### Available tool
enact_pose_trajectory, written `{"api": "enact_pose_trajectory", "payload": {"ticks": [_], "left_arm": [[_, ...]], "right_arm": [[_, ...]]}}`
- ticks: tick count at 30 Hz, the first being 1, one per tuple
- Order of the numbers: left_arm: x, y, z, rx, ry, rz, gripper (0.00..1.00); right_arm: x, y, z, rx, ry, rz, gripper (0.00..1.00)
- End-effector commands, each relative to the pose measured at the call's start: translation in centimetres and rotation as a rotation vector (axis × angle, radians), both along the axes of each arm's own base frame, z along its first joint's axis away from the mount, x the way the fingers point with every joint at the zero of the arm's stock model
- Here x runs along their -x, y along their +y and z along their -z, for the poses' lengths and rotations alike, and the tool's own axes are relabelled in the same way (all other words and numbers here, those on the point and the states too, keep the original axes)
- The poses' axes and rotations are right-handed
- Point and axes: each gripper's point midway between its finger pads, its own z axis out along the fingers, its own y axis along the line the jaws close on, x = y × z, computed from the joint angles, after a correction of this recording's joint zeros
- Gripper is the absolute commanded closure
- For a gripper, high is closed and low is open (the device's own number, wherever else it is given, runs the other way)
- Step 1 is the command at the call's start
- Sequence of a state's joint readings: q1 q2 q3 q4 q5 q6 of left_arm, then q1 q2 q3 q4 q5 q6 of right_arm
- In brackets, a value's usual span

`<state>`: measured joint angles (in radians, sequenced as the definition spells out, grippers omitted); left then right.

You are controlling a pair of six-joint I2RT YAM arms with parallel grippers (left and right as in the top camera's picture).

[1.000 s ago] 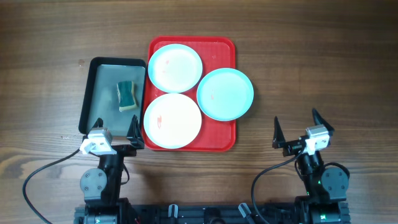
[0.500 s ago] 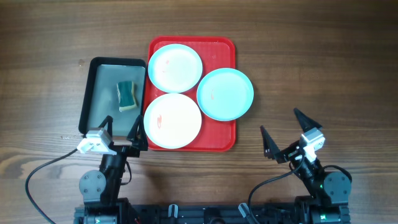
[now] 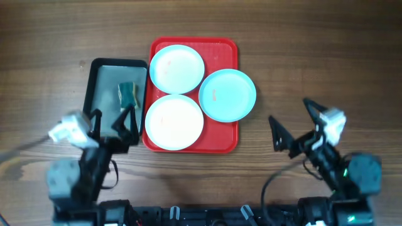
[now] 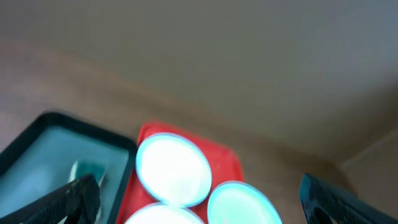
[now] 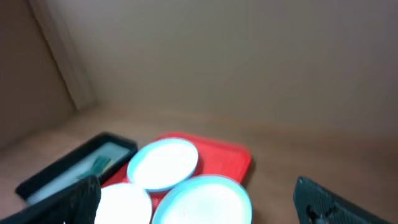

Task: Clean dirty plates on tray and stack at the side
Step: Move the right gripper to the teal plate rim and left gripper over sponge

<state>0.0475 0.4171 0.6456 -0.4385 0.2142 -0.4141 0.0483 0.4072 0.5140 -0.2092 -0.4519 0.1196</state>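
The red tray (image 3: 223,141) lay at the middle of the tabletop (image 3: 314,50), and all three plates lay flat on it, none stacked. One white plate (image 3: 177,68) filled its far left corner and a second white plate (image 3: 174,122) its near left corner. Their rims touched. The teal plate (image 3: 227,95) lay at the tray's right edge and overhung it above the wood, with a small reddish mark left of its centre.

You had the left gripper (image 3: 113,114) released, jaws spread wide with nothing between them, over the near edge of the black-rimmed grey tray (image 3: 100,81). That tray lay just beside the red tray's left edge. A green sponge (image 3: 128,94) lay in it near its right rim.

You had the right gripper (image 3: 290,113) spread just as wide and empty, over bare wood toward the tabletop's near right, apart from the red tray. Both wrist views were blurred, with dark fingers (image 4: 71,200) at the lower corners.
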Motion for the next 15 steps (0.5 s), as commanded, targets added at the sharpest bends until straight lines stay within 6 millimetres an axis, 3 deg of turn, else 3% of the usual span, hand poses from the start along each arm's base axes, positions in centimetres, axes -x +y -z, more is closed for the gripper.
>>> {"api": "enact_pose_trajectory", "payload": {"ticks": [1,8,12,15], "left_arm": [[-2.4,0.1,-0.9,-0.019,0.154,0.007,0.0],[-4.6,0.1,2.2,-0.123,0.567,0.085,0.0],[-5.7,-0.4,3.9,-0.091,0.734,0.125,0.0],[-6.2,-1.0,5.2,-0.06,0.791,0.162,0.0]], "right_arm": [[-1.8,0.3,-1.9,-0.006,0.16,-0.011,0.0],[-3.8,0.6,-1.6,-0.001,0.569,-0.016,0.0],[-4.5,2.0,-1.4,-0.148,0.77,-0.039,0.0],[-5.4,3.2,-1.4,-0.246,0.828,-0.086,0.0]]}}
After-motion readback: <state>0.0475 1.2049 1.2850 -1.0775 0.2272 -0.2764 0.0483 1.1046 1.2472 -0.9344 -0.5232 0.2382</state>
